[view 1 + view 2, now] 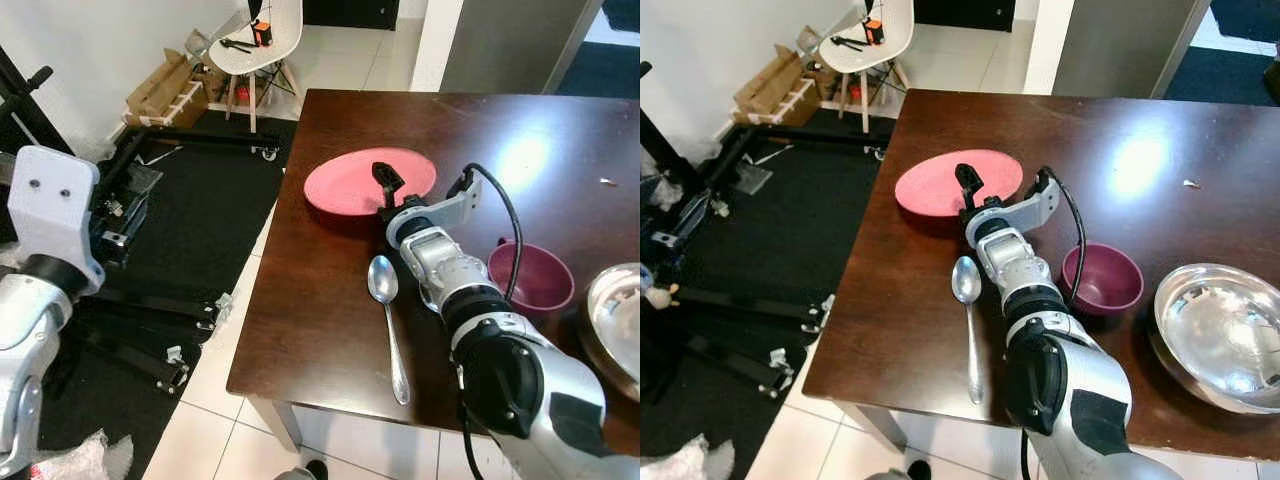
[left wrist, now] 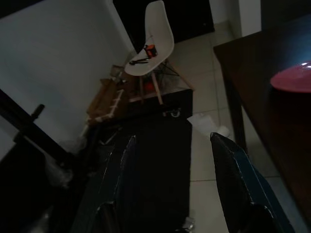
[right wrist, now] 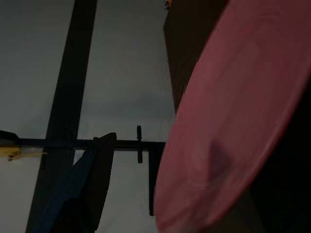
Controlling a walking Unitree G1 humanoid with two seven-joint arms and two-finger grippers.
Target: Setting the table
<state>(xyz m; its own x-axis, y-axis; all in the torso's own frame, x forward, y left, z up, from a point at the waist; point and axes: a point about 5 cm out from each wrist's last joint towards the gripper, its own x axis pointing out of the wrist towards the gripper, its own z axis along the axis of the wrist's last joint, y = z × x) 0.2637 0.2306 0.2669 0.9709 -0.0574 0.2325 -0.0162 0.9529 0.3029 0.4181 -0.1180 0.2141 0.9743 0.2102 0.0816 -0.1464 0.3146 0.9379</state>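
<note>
The right gripper (image 1: 386,186) reached over the near rim of a round pink plate (image 1: 350,183), one black finger above the rim; whether it gripped the plate, or how wide it was spread, could not be told. The matte plate sat tilted near the left edge of the dark, glossy wooden counter (image 1: 320,320). Just beside the silver forearm lay a polished metal spoon (image 1: 388,324), handle pointing to the near edge. On the arm's other side stood a small maroon bowl (image 1: 535,280), and a shiny steel bowl (image 1: 1220,332) lay further right. The left gripper (image 2: 177,187), fingers spread apart and empty, hung off the counter above a black floor mat (image 1: 200,215), with white tile and a white chair (image 1: 262,40) beyond.
</note>
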